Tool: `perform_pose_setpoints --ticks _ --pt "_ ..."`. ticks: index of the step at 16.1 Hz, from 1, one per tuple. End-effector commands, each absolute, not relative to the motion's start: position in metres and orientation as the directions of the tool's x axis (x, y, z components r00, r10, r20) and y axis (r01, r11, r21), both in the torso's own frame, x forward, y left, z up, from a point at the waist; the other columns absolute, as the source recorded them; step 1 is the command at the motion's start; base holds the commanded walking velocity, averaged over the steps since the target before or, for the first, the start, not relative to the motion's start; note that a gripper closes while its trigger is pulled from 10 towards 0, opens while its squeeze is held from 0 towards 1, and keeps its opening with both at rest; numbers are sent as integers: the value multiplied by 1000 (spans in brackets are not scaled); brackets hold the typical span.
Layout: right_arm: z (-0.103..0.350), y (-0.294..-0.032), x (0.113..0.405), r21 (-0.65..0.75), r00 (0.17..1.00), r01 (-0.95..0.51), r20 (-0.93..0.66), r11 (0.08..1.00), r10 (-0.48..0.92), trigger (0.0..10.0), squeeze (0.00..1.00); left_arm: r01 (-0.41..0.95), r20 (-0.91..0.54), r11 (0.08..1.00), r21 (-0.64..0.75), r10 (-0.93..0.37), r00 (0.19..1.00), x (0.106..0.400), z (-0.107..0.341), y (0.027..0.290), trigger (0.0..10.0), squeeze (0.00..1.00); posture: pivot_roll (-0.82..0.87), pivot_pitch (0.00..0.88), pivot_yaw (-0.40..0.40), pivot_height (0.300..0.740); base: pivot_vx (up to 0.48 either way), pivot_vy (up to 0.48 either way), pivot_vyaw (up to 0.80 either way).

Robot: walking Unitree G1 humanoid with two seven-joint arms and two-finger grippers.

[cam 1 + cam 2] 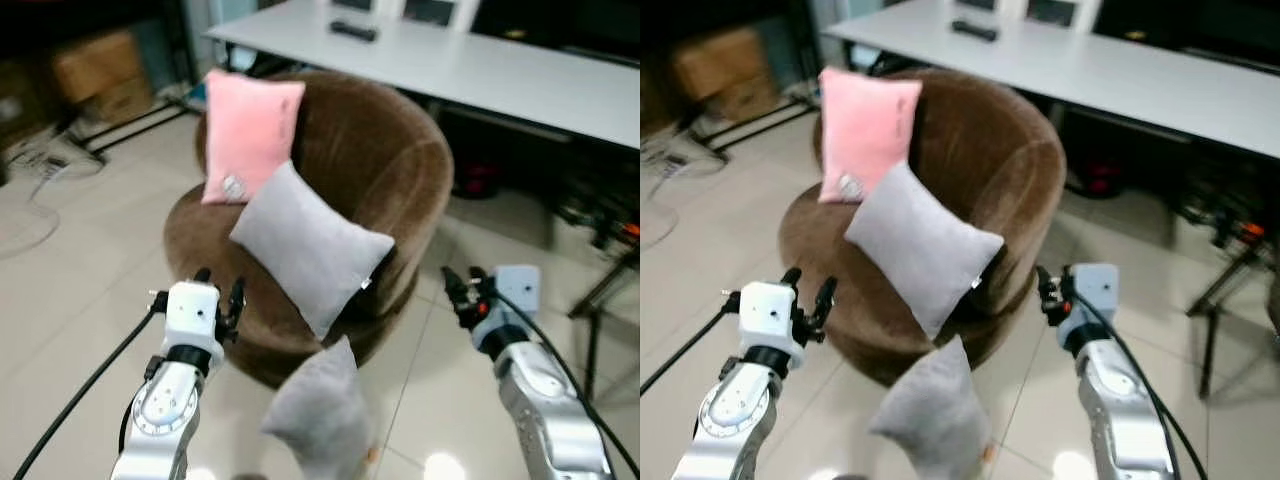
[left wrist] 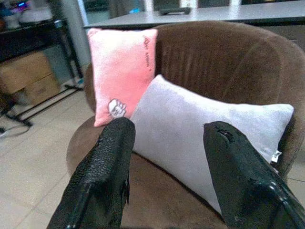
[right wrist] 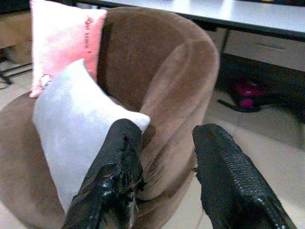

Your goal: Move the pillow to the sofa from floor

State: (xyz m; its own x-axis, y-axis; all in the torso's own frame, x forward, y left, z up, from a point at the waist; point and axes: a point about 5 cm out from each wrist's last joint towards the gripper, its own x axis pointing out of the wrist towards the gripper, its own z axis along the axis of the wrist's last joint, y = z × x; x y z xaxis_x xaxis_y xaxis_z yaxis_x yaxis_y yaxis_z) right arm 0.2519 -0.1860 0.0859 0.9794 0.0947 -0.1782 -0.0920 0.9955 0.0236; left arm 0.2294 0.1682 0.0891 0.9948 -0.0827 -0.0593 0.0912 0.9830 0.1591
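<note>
A grey pillow stands on its edge on the tiled floor, leaning at the front of the round brown sofa. On the seat lie a second grey pillow and a pink pillow propped against the backrest. My left gripper hovers open and empty by the sofa's front left rim, up and left of the floor pillow. My right gripper is open and empty too, off the sofa's right side. In the left wrist view, the fingers frame the seat pillow.
A long white table with a black remote runs behind the sofa. Cardboard boxes and cables sit at the far left. A black metal stand is at the right. A red object lies under the table.
</note>
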Motion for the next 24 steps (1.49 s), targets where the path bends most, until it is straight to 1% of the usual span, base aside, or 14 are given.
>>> perform_pose_setpoints --ticks 1,7,13,15,19,21,22,24 --pt "87 -181 252 25 979 -99 -178 995 102 10000 0 86 -57 981 172 -78 995 231 92 171 10000 0 65 0 -40 740 0 416 -800" --pt "84 -179 251 32 977 -95 -188 995 100 10000 0 95 -59 979 181 -85 995 233 93 173 10000 0 69 0 -33 740 0 413 -800" --pt "83 -182 246 44 980 -51 -189 998 58 10000 0 135 -65 972 191 -124 990 241 94 171 10000 0 54 0 -7 740 0 406 -800" --pt "83 -182 242 50 980 -29 -196 998 38 10000 0 160 -63 965 208 -150 987 244 95 170 10000 0 47 0 1 740 0 -176 -800" --pt "81 -180 238 65 979 1 -202 998 12 10000 0 172 -61 965 200 -163 985 249 96 169 10000 0 37 0 16 740 0 -480 -800" --pt "81 -180 239 66 979 11 -203 998 2 10000 0 185 -62 962 200 -176 982 251 95 168 10000 0 35 0 22 740 0 -480 0" --pt "80 -179 239 60 977 4 -211 998 9 10000 0 177 -80 970 166 -166 983 250 93 168 10000 0 35 0 22 740 0 0 0" --pt "77 -177 241 24 972 -42 -230 999 46 10000 0 172 -71 972 157 -163 984 251 93 169 10000 0 40 0 18 740 0 384 0"
